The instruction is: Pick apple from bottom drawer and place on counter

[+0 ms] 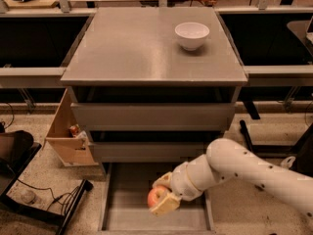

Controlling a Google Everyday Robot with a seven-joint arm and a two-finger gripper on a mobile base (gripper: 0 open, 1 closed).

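Observation:
The small red apple (156, 196) with a yellow blush sits between the fingers of my gripper (161, 196), well above the floor of the open bottom drawer (127, 210). The gripper is shut on the apple, one finger above it and one below. My white arm (244, 168) reaches in from the lower right, over the drawer's right side. The grey counter (132, 48) lies above the three drawers, well above the gripper.
A white bowl (191, 35) stands on the counter's back right. The two upper grey drawers (151, 116) are closed above the open one. A light wooden box (66, 136) stands left of the cabinet. Cables and dark gear (29, 195) lie on the floor at left.

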